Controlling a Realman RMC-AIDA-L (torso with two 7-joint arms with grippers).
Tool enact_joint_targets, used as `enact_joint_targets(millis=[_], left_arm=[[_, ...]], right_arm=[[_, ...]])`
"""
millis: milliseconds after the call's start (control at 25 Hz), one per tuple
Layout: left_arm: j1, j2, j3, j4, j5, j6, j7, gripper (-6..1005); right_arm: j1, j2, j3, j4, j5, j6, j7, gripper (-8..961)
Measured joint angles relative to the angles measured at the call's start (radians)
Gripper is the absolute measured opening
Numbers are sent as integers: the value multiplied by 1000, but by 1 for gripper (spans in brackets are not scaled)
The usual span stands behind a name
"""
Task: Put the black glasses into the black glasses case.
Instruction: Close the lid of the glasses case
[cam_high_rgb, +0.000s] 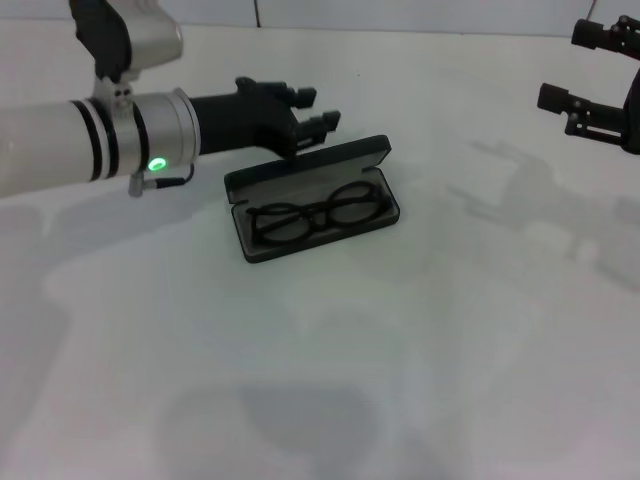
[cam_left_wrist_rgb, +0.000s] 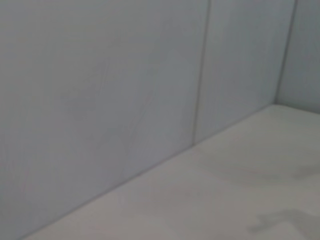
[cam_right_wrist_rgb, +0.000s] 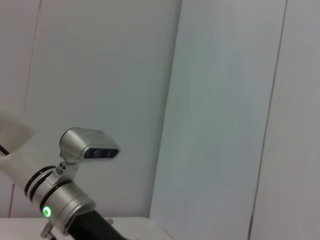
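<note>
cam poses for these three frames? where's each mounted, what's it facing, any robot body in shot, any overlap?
Head: looks down at the table; black glasses lie in the open black glasses case; left gripper behind it, right gripper far right.
Left wrist: faces wall, no robot parts.
Right wrist: faces wall, left arm.
Shared: left arm, head and right wrist.

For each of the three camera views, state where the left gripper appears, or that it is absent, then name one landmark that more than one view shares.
Head view: the left gripper is upper centre, just behind the lid of the open glasses case, where the glasses lie.
Left wrist view: not in it; only wall and table show.
Right wrist view: only its black base shows, at the bottom edge, beyond the left arm's silver wrist.
Shared landmark: the wrist's green light.
</note>
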Motion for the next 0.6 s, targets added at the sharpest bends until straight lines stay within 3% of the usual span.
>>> enact_joint_targets(millis=[600], left_arm=[[60, -12, 0, 49, 51, -5, 90, 460]], right_arm=[[13, 0, -34, 7, -5, 50, -14, 756]])
